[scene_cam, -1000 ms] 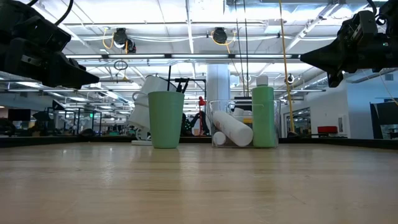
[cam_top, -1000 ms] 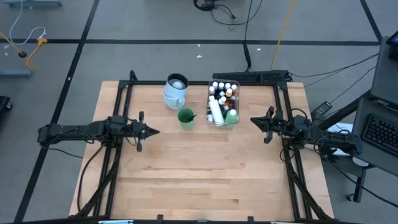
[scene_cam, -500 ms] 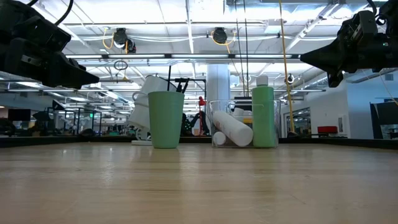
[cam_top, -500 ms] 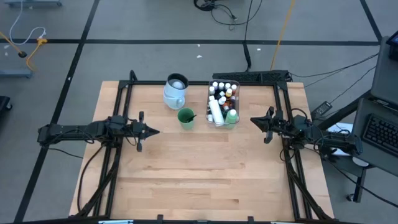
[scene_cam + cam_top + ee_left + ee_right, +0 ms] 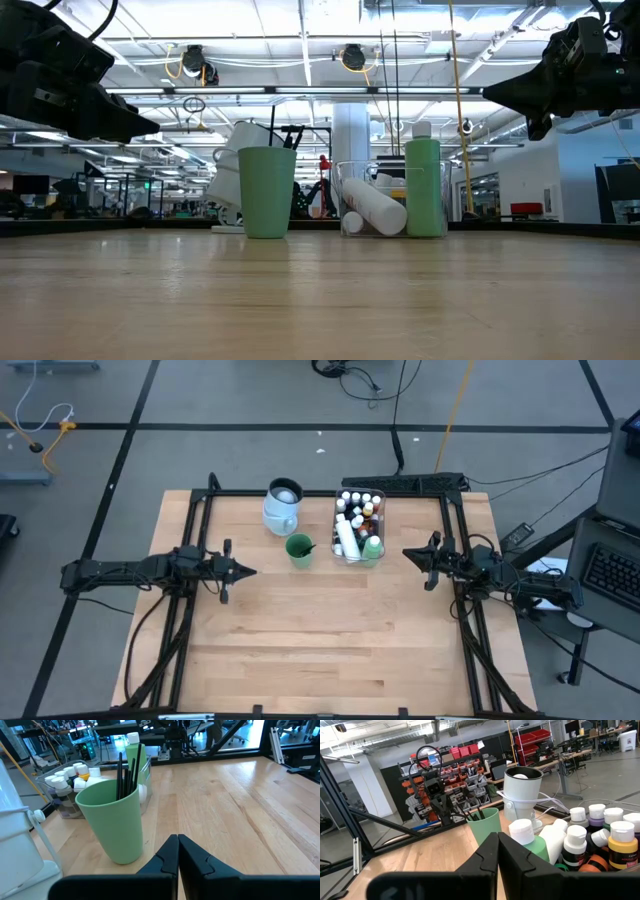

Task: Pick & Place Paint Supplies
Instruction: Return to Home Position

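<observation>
— Pale wood planks are making up the surface (image 5: 320, 645). What is sitting on it?

— Starting with the paint, two big bottles are resting inside the one clear tub (image 5: 382, 505). The large white bottle (image 5: 375, 206) is lying on its side. The large green bottle (image 5: 423, 188) is standing upright just beside it, at the end of the tub nearer the arms.

— And the little ones?

— The small paint bottles (image 5: 622, 842) are filling the rest of that tub, some standing upright and others tipped over, all packed against one another. Most are wearing white caps. From above I am counting roughly a dozen, but they are crowding too tightly for a sure number.

— Any brushes?

— Thin dark-handled brushes (image 5: 128, 772) are standing heads-down in one green cup (image 5: 112, 822), which is sitting just beside the tub. They are bunching together, so I am not giving a count. One pale-blue jug (image 5: 283, 506) is standing behind the cup, near the tub's far end.

— What are the arms doing?

— Both are hanging above the surface, one at each side. The left tool (image 5: 245, 571) is pointing toward the cup from well apart, with its fingers pressing together and gripping nothing. The right tool (image 5: 408, 554) is hovering near the tub without touching it, and its fingers are likewise meeting on nothing.
</observation>
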